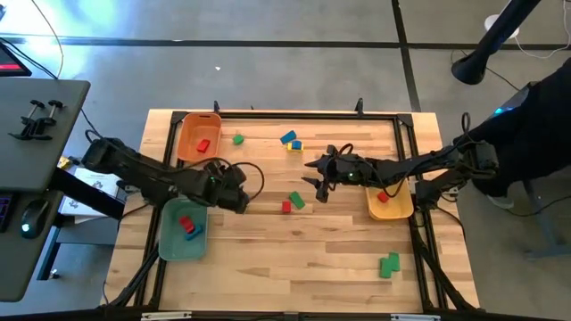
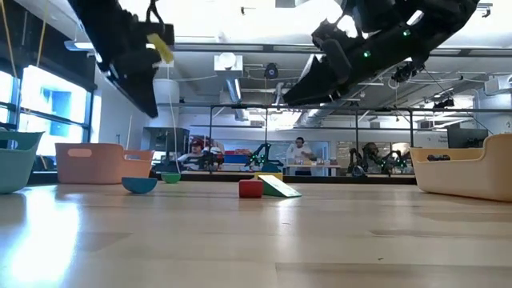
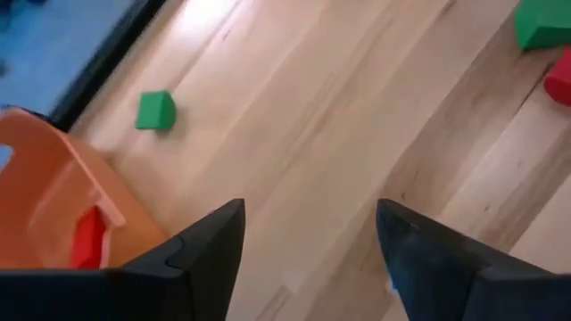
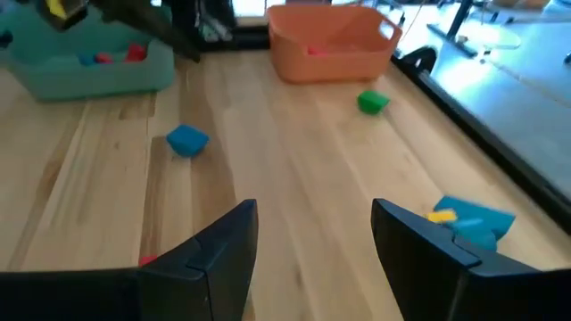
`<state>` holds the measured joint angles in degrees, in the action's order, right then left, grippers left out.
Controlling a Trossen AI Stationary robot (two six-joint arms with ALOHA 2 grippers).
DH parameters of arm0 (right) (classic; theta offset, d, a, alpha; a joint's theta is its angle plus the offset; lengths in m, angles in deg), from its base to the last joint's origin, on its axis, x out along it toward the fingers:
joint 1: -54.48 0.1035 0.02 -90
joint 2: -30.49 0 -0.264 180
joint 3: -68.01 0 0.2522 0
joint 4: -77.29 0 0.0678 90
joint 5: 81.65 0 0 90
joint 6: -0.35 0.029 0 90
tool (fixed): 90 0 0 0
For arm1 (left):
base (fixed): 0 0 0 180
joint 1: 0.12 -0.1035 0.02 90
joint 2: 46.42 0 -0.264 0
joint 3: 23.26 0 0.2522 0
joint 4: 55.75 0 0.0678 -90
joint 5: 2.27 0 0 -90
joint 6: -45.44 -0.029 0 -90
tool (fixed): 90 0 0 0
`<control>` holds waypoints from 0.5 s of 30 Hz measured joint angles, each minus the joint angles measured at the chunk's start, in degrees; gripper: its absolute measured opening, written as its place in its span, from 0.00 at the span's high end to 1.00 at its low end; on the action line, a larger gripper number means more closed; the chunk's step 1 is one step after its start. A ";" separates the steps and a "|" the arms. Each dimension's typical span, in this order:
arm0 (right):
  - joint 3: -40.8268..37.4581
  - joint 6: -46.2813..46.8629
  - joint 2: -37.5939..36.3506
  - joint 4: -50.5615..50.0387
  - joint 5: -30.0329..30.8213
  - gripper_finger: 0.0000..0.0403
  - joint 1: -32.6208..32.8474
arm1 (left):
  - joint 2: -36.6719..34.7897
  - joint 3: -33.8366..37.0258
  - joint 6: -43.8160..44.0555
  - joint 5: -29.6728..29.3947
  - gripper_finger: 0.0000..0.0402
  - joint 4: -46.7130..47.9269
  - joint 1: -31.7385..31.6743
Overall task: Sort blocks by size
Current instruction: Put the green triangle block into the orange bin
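Three trays (image 1: 198, 134) sit on wooden table (image 1: 294, 259).

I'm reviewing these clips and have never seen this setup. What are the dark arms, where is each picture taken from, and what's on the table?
Two robot arms work at a wooden table. One picture looks straight down, one looks level across the tabletop, and one comes from each wrist. The left end effector is open and empty near the orange tray. The right end effector is open and empty over mid-table. Small coloured blocks lie loose, such as a green block. Others sit in the orange, teal tray and yellow tray.
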<state>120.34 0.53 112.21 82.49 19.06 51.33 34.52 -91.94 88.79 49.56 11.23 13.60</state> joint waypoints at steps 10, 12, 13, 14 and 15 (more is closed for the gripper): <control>-0.02 0.95 0.00 1.21 1.29 0.47 1.06 | -0.02 5.41 -3.79 2.30 0.26 -15.17 -9.09; -0.02 1.09 0.00 2.60 1.28 0.47 1.06 | -0.02 7.56 -8.80 5.49 0.25 -23.71 -12.38; -0.02 1.09 0.00 2.98 1.26 0.47 1.08 | 0.00 8.75 -11.94 7.95 0.25 -28.74 -14.09; -0.02 1.09 0.00 3.13 1.19 0.47 1.11 | 0.14 10.01 -15.78 10.94 0.25 -34.36 -15.85; -0.02 1.15 0.00 3.14 1.08 0.47 1.12 | 0.34 11.22 -20.97 15.06 0.25 -39.94 -17.43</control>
<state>120.32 1.68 112.21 85.63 20.14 52.45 34.87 -80.72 67.82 64.62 -28.71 -3.83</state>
